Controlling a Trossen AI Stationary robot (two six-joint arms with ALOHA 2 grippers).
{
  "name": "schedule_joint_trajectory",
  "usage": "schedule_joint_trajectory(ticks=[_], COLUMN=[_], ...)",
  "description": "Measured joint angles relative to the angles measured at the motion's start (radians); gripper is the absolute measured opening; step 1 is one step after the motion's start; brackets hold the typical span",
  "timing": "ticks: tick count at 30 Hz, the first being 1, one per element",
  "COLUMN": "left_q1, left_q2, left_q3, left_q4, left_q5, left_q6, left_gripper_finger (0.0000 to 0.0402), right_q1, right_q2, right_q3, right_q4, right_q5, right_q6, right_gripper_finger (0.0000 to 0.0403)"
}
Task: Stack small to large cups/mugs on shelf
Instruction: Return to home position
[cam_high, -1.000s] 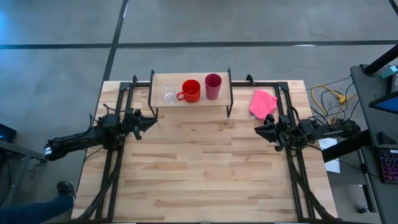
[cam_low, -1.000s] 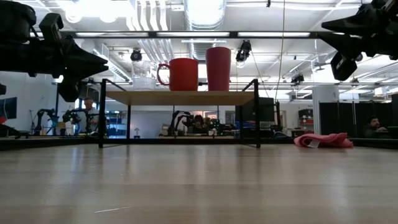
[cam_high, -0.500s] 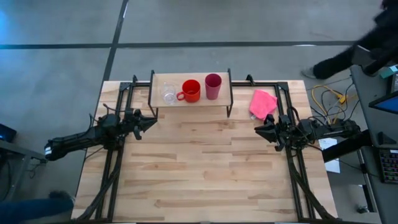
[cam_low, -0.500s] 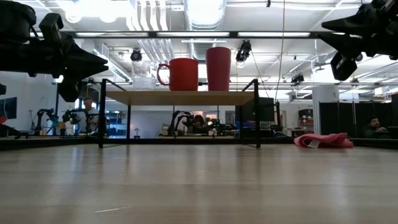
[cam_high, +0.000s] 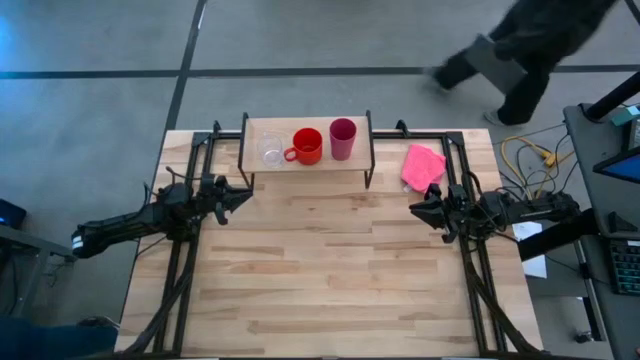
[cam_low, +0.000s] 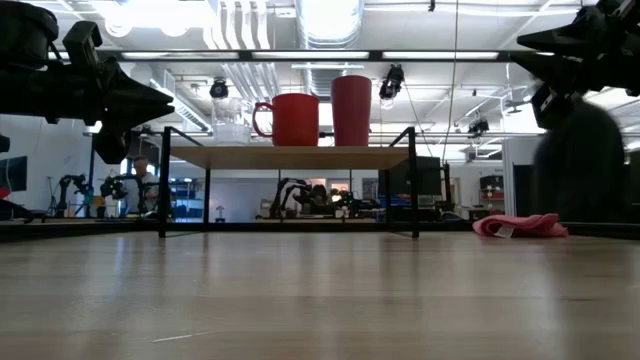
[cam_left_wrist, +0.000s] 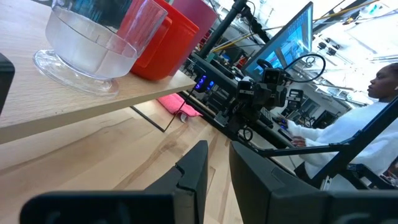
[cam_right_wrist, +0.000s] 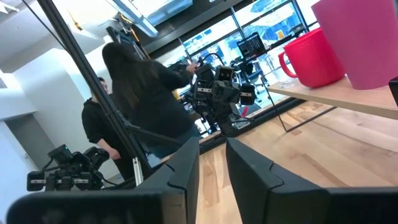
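The stacking does not look done. All three vessels stand upright in a row on the shelf (cam_high: 358, 150): the glass (cam_high: 271, 152) at one end, the mug (cam_high: 307, 145) in the middle with its handle turned toward the glass, and the tumbler (cam_high: 342, 138) at the other end. That runs small to large, and in the low view the heights rise in the same order. They stand side by side, close together, and none sits inside another.

What seems left is the stacking itself. The left gripper (cam_high: 238, 194) hangs over the surface (cam_high: 330, 280) just off the shelf's glass end. The right gripper (cam_high: 416, 208) is over the opposite side, near the cloth (cam_high: 422, 165), which lies on the surface beside the shelf. Each wrist view shows that arm's fingers drawn close together, a slim slit between them, and grasping nothing.

As for contents, the left wrist view looks straight through the glass, which holds nothing. From above the mug's inside shows plain red to the bottom. The tumbler's inside is dark and small from overhead, so it is probably empty, though that is less sure.
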Motion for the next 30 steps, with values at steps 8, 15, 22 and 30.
schedule_joint_trajectory(ticks=[8,15,22,30], left_q1=[0.000,0.000,0.000,0.000], left_q2=[0.000,0.000,0.000,0.000], left_q3=[0.000,0.000,0.000,0.000], left_q4=[0.000,0.000,0.000,0.000], left_q5=[0.000,0.000,0.000,0.000], left_q6=[0.000,0.000,0.000,0.000], left_gripper_finger=[0.0052,0.0052,0.0052,0.0052], right_q1=[0.000,0.000,0.000,0.000], right_q2=[0.000,0.000,0.000,0.000], right_q3=[0.000,0.000,0.000,0.000], right_q4=[0.000,0.000,0.000,0.000], right_q5=[0.000,0.000,0.000,0.000], right_q6=[0.000,0.000,0.000,0.000], right_gripper_finger=[0.0076,0.0070,0.0077,0.0071])
